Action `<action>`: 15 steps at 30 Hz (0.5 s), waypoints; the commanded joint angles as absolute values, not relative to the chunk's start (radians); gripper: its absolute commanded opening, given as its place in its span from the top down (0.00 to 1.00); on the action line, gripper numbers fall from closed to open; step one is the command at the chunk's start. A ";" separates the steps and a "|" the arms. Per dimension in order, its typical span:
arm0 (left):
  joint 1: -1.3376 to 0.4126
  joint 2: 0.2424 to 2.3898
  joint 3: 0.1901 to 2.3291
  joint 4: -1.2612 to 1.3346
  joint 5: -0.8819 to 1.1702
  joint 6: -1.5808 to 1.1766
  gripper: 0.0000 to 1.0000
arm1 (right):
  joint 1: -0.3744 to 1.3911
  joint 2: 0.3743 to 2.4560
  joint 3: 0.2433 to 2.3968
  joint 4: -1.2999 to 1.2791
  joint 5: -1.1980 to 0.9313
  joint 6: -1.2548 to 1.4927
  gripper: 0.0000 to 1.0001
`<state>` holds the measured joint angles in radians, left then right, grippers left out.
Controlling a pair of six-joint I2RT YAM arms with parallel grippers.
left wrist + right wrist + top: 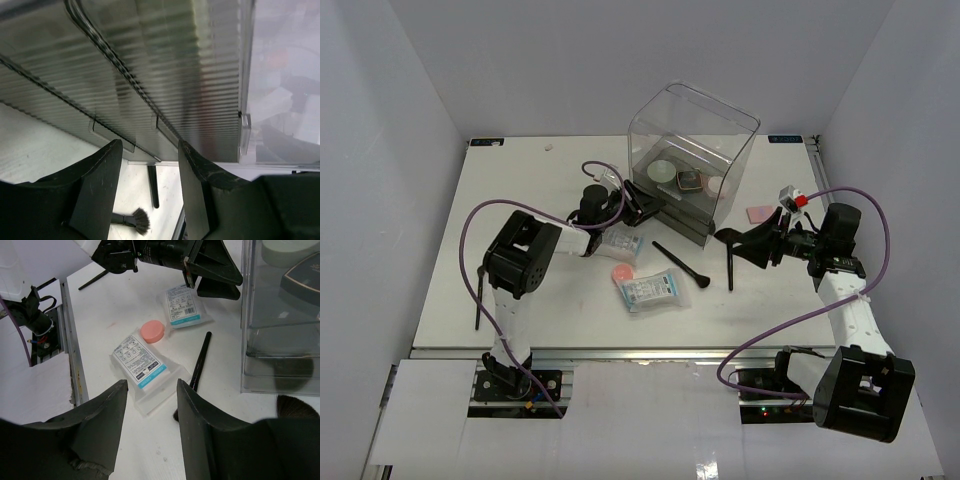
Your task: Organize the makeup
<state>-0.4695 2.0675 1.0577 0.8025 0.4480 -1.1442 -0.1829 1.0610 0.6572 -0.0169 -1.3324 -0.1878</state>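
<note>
The makeup lies in front of the clear box (692, 140). One white-blue sachet (621, 243) lies beside my left arm and a second sachet (650, 290) lies nearer, with a pink round puff (622, 272) between them. A thin black brush (682, 264) and a fan brush (730, 262) lie right of them. A pink square puff (760, 213) lies right of the box. A white round pad (664, 170) sits inside the box. My left gripper (642, 205) (150, 145) is open and empty, close to the grey drawer front (165, 75). My right gripper (745, 243) (150, 390) is open and empty right of the near sachet (142, 362) and thin brush (197, 370).
The box also holds a dark compact (305, 282) and a pink round item (715, 185). A thin black stick (478, 297) lies near the table's left edge. The fan brush head (297, 407) lies just left of my right gripper. The table's metal front rail (620, 352) runs below.
</note>
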 commanded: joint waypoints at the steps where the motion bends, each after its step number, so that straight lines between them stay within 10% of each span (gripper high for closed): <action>1: -0.471 2.070 1.111 0.830 0.439 -1.160 0.42 | -0.192 1.042 0.653 0.038 -1.361 -0.164 0.50; 15: -0.471 2.074 1.127 0.828 0.434 -1.159 0.43 | -0.199 1.038 0.646 0.052 -1.367 -0.149 0.50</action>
